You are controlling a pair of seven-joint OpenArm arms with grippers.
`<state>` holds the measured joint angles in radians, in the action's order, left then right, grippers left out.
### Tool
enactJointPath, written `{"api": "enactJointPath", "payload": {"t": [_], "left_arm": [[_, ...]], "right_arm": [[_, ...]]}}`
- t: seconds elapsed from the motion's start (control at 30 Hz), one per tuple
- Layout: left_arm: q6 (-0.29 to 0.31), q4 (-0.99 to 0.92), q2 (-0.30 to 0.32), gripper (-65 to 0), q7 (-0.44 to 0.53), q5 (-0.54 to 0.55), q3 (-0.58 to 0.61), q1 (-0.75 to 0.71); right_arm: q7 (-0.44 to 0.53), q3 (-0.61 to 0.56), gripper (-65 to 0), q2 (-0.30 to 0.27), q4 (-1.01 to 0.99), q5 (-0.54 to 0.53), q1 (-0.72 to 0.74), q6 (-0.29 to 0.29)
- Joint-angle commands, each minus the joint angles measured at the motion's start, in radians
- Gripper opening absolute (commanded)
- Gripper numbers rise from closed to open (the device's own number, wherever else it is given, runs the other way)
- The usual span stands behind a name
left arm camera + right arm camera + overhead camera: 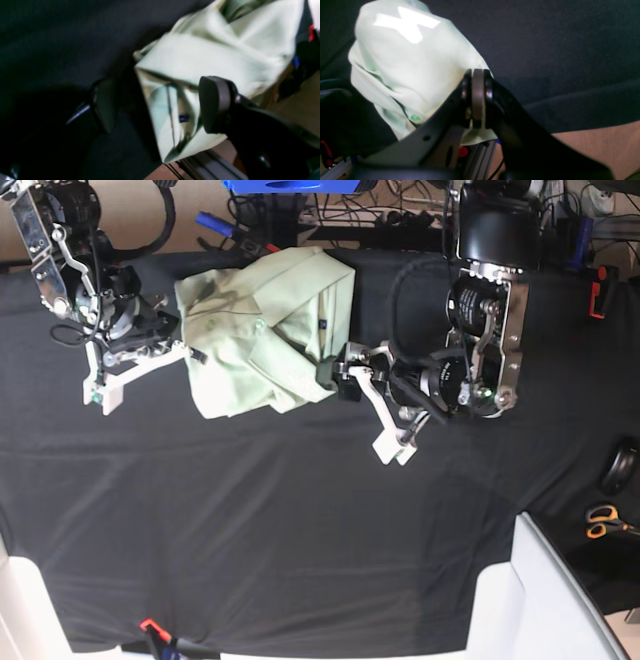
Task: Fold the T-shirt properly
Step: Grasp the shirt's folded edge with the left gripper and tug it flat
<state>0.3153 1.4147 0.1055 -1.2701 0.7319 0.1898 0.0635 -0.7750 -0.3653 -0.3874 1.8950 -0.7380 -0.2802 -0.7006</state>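
Note:
The pale mint-green shirt (pixel 260 330) lies in a loosely folded bundle at the back left of the black-covered table. My right gripper (pixel 190 352) is at the bundle's left edge. In the right wrist view it (pixel 477 75) is shut on a fold of the shirt (pixel 415 62), and cloth shows between the pads. My left gripper (pixel 335 375) is at the bundle's right edge, open. In the left wrist view its jaws (pixel 160 105) straddle a corner of the shirt (pixel 200 57): one finger (pixel 215 105) is over the cloth, the other (pixel 105 105) over the black covering.
The black table covering (pixel 300 520) spreads across the front and right. Scissors (pixel 603 522) and a dark round object (pixel 625 468) lie at the right edge. A white surface (pixel 560 600) cuts in at the front right. Cables and blue items (pixel 270 188) crowd the back edge.

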Motion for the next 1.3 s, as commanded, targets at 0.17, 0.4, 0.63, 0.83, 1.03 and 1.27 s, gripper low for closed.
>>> {"api": "enactJointPath", "payload": {"t": [0.17, 0.4, 0.63, 0.83, 1.03, 1.27], "left_arm": [[0.005, -0.061, -0.007, -17.0, 0.106, 0.022, 0.010, 0.031], [0.005, -0.176, -0.008, -17.0, 0.195, 0.024, 0.138, 0.100], [0.005, -0.185, -0.026, -27.4, 0.220, 0.022, 0.145, 0.106], [0.003, -0.185, -0.026, -56.8, 0.220, 0.022, 0.139, 0.106], [0.002, -0.179, -0.019, -56.4, 0.220, 0.022, 0.138, 0.104], [-0.006, -0.179, -0.019, -43.2, 0.217, 0.022, 0.136, 0.103]], "right_arm": [[0.015, 0.004, -64.6, -0.008, 0.021, 0.001, -0.007, 0.002], [0.015, 0.005, -64.6, -0.009, 0.021, 0.002, -0.006, 0.002], [0.015, 0.005, -64.6, -0.017, 0.021, 0.002, -0.001, 0.002], [0.015, 0.005, -64.6, -0.017, 0.016, 0.002, 0.011, 0.002], [0.015, 0.005, -64.6, -0.017, 0.015, 0.002, 0.014, 0.002], [0.015, 0.005, -64.6, -0.017, 0.015, 0.002, 0.014, 0.002]]}}
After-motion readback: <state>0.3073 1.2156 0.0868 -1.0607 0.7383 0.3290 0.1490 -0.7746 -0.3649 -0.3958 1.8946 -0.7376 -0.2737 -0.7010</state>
